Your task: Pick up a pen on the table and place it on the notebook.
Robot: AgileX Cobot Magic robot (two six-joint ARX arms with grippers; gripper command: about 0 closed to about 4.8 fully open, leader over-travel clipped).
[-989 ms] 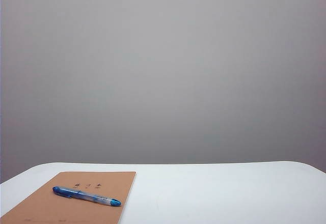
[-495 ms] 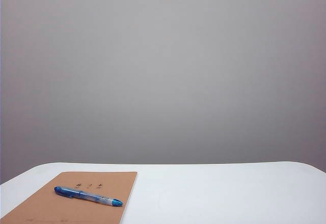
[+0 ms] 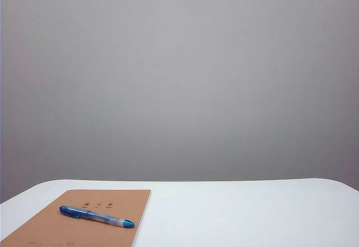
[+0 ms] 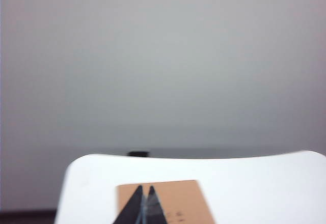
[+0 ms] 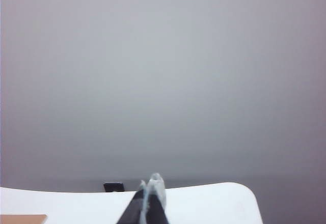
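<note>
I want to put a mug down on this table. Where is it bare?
The table is bare from the notebook's right edge across to the right rim, and in a strip behind it. The left front is taken: the pen lies on the notebook. The left gripper and right gripper, both shut, show only in their wrist views.

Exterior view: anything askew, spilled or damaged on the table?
Nothing stands out. The pen lies flat across the notebook, fully on its cover, on the white table. The left gripper and the right gripper show shut and empty in their wrist views, clear of both.
</note>
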